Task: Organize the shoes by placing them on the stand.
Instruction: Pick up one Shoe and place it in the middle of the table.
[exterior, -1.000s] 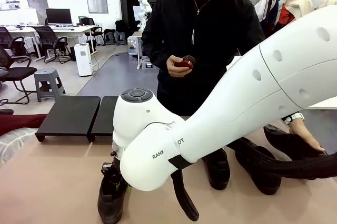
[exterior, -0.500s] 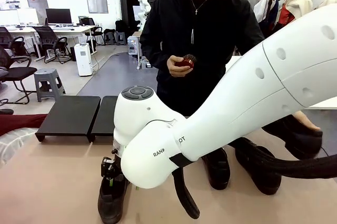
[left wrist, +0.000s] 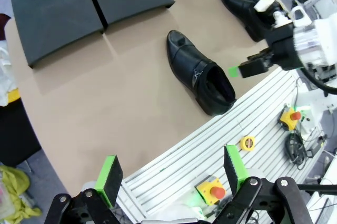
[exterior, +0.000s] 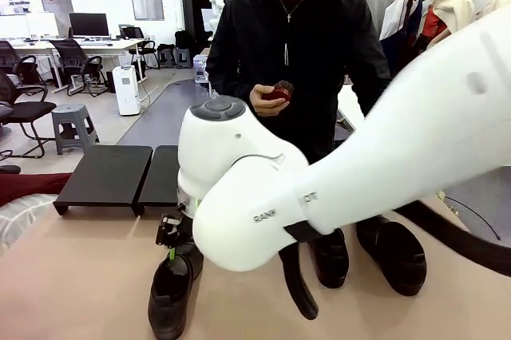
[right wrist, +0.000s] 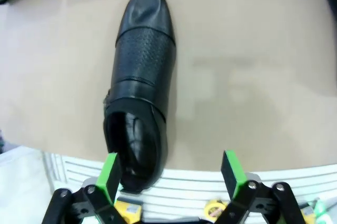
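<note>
While shoes sit on table, stand apart.

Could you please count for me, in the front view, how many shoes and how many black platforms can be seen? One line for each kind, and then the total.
Shoes: 3
Platforms: 2
Total: 5
</note>
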Controlling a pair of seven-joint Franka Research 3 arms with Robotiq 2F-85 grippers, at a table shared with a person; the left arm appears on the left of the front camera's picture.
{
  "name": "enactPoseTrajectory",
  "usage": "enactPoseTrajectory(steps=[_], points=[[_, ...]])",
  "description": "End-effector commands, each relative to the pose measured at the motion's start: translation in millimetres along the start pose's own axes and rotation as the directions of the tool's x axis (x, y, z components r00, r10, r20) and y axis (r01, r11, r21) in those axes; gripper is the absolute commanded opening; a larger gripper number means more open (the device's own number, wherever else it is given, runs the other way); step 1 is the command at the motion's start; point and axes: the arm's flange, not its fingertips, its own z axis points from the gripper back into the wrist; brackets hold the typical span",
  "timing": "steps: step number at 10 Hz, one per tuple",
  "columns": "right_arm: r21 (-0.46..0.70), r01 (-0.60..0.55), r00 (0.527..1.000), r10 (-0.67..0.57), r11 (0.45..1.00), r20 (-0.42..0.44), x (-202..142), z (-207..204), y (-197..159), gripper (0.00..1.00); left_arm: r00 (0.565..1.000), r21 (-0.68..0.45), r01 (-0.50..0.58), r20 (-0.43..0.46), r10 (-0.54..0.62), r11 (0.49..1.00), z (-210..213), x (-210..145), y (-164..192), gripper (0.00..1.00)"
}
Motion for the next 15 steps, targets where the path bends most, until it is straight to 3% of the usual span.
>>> enactPoseTrajectory(steps=[1,2,4,6,8,9,11,13,15], points=[[-0.010,-0.051,0.998,0.051,0.999,0.037,-8,31,-35,1.00,1.000,-0.015,0.010,0.000,-0.010,1.000,1,0,1,1.00],[0.019,-0.026,1.000,0.025,0.999,0.017,-4,36,-42,1.00,1.000,-0.015,0.010,0.000,-0.010,1.000,1,0,1,1.00],[0.105,-0.119,0.993,0.121,0.987,-0.016,-21,23,1,1.00,1.000,-0.015,0.010,0.000,-0.010,1.000,1,0,1,1.00],[0.118,-0.232,0.972,0.235,0.966,-0.014,-38,18,47,1.00,1.000,-0.015,0.010,0.000,-0.010,1.000,1,0,1,1.00],[0.071,-0.261,0.964,0.263,0.963,-0.024,-41,11,58,1.00,1.000,-0.015,0.010,0.000,-0.010,1.000,1,0,1,1.00],[0.049,-0.220,0.975,0.222,0.974,-0.018,-34,14,40,1.00,1.000,-0.015,0.010,0.000,-0.010,1.000,1,0,1,1.00],[0.067,-0.190,0.981,0.192,0.980,-0.034,-21,43,-39,1.00,1.000,-0.015,0.010,0.000,-0.010,1.000,1,0,1,1.00],[0.188,-0.173,0.975,0.195,0.967,-0.106,-11,89,-166,1.00,1.000,-0.015,0.010,0.000,-0.010,1.000,1,0,1,1.00],[0.138,-0.031,0.998,0.039,0.990,-0.055,-17,135,-278,1.00,1.000,-0.015,0.010,0.000,-0.010,1.000,1,0,1,1.00]])
